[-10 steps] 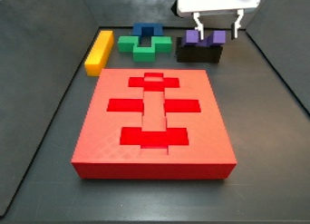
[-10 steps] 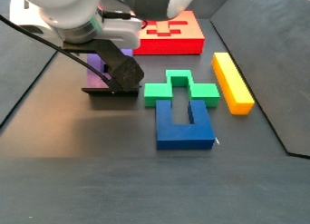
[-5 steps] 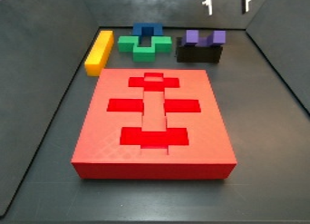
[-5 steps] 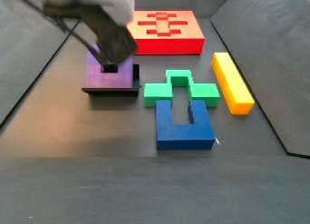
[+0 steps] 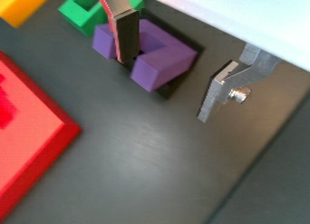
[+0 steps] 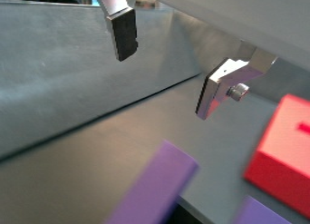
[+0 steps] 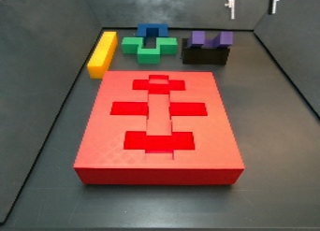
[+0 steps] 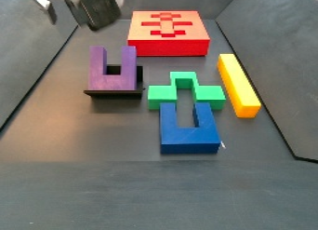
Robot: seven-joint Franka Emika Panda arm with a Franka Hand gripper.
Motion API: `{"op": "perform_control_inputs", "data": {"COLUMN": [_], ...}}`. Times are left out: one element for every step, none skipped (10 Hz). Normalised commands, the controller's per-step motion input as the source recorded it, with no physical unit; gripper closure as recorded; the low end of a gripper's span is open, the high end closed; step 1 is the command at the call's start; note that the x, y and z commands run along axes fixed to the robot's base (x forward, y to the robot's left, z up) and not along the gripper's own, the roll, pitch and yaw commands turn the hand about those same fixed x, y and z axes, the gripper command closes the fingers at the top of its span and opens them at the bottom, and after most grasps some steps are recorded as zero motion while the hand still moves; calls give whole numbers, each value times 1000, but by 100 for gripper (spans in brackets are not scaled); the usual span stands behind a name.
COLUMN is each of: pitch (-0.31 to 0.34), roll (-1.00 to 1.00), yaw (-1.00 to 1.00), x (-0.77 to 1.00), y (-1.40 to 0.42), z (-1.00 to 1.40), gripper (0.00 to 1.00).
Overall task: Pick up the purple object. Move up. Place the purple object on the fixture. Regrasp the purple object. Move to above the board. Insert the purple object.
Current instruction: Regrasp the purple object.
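We see the smooth purple object point(image 7: 210, 38), a U-shaped block with two prongs, seated in the black boxy fixture point(image 7: 207, 55). Our pincer point(image 7: 252, 3) hangs above it, plates wide apart, holding nothing. The flat red board point(image 7: 159, 122) lies nearby, with bare dark tabletop point(image 8: 112, 169) around it.

gripper point(image 7: 250, 3) cut off, fixture point(image 7: 207, 55) prob. half-hidden

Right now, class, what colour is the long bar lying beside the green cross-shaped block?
Yellow: the long bar shows best in a side view. The gripper hangs open above.
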Motion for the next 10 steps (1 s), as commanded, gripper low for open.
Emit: {"op": "perform_control_inputs", "data": {"pitch": [-114,-126,-343,-440,-354,-177,-89,0,26,289], "roll": [1000,1000,1000,1000,720,151,0,0,17,263], "yaw": [0,57,103,263,434,611,771,883,897,726], "x": [503,463,0,-200,-351,-277,-17,0,0,260], "y": [-246,0,0,-149,-231,-191,-249,-123,-31,0], "z": [60,-37,-11,0,71,346,631,606,574,103], "gripper": [0,0,0,0,0,0,0,0,0,0]}}
